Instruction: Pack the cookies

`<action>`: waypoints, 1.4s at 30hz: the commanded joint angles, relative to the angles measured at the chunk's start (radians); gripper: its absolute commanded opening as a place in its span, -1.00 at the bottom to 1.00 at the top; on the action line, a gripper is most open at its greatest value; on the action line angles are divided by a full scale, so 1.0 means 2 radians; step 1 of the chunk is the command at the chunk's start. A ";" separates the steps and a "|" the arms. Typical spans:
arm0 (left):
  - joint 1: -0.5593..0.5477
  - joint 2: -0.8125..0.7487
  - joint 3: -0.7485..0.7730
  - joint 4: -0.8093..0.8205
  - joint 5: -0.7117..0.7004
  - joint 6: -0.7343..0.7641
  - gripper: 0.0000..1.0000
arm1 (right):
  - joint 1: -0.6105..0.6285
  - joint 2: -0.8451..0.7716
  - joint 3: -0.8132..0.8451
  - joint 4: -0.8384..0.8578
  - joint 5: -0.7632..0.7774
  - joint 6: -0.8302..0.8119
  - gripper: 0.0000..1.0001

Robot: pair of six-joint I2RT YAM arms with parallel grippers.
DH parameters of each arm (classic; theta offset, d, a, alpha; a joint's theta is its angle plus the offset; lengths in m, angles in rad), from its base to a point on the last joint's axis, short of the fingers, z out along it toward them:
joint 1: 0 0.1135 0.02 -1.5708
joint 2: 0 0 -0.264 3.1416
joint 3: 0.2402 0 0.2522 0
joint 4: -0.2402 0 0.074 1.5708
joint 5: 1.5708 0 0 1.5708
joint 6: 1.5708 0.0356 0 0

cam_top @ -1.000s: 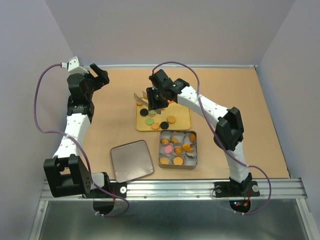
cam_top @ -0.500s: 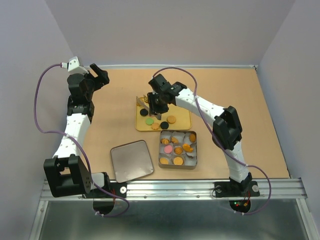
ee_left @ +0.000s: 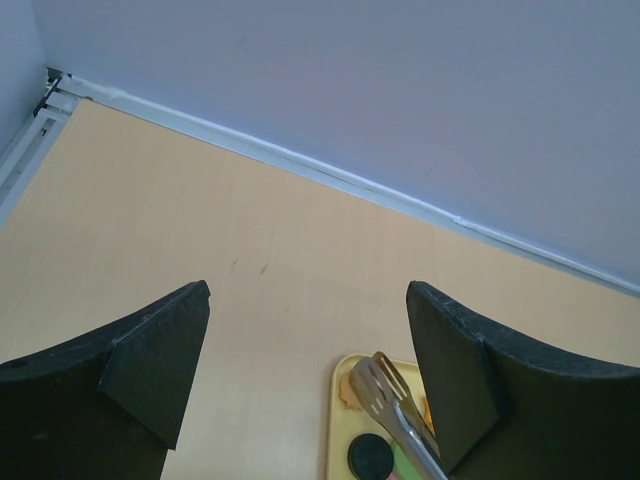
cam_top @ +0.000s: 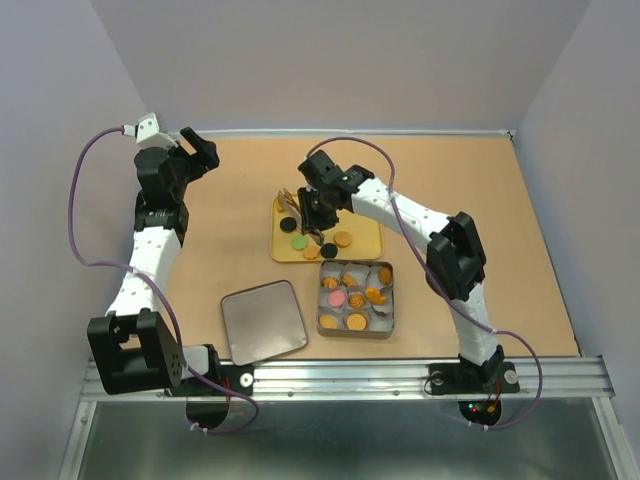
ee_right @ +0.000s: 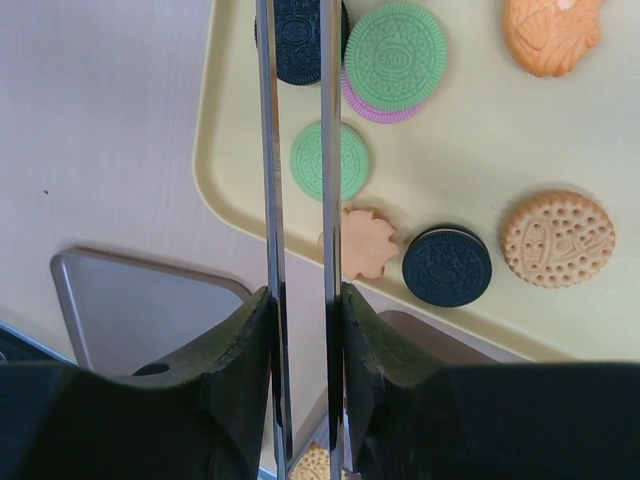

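The cookies lie on a yellow tray (cam_top: 372, 250): two green ones (ee_right: 395, 55) (ee_right: 345, 160), a pink one (ee_right: 375, 108) under the larger green one, two black ones (ee_right: 447, 267), a tan one (ee_right: 557, 238) and a star-like one (ee_right: 365, 243). More cookies (cam_top: 350, 296) sit in paper cups in the tin (cam_top: 355, 335). My right gripper (ee_right: 302, 298) is shut on metal tongs (ee_right: 330, 150), whose arms are squeezed near parallel. The tongs reach over a black cookie (ee_right: 300, 40) at the tray's left end, and their tips run out of the right wrist view. My left gripper (ee_left: 308, 330) is open and holds nothing, far left of the tray.
The tin's lid (cam_top: 262, 320) lies flat on the table, left of the tin. In the left wrist view the tongs' tips (ee_left: 385, 390) hang over the tray corner (ee_left: 338, 400) by a black cookie (ee_left: 372, 457). Walls close the table at the back and sides.
My right gripper has squeezed the tongs narrower and shifted slightly over the tray's left end. The left arm has not moved.
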 commanded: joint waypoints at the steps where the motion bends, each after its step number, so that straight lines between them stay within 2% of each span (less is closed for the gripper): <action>1: 0.000 -0.007 -0.003 0.028 0.005 -0.001 0.81 | -0.002 -0.059 0.025 -0.004 0.025 -0.006 -0.41; 5: 0.001 -0.007 -0.003 0.028 0.006 0.000 0.81 | -0.002 -0.095 0.035 -0.021 0.060 -0.012 -0.40; 9: 0.000 -0.008 -0.004 0.028 0.005 0.000 0.81 | -0.002 -0.182 0.006 -0.040 0.070 -0.020 -0.40; 13: 0.000 -0.007 -0.003 0.028 0.003 0.000 0.81 | -0.002 -0.285 -0.073 -0.055 0.066 -0.020 -0.40; 16: 0.001 -0.008 -0.004 0.028 0.003 0.001 0.81 | -0.002 -0.371 -0.169 -0.083 0.050 -0.010 -0.39; 23: 0.000 -0.003 -0.002 0.029 0.007 0.000 0.81 | -0.002 -0.520 -0.277 -0.161 0.007 0.028 -0.38; 28: 0.000 0.000 -0.004 0.031 0.011 -0.003 0.81 | -0.002 -0.581 -0.344 -0.211 -0.005 0.045 -0.39; 34: 0.000 0.000 -0.007 0.032 0.009 -0.003 0.81 | -0.002 -0.637 -0.383 -0.279 -0.019 0.041 -0.39; 42: 0.001 0.000 -0.007 0.032 0.008 -0.002 0.81 | -0.002 -0.697 -0.448 -0.284 -0.121 0.029 -0.39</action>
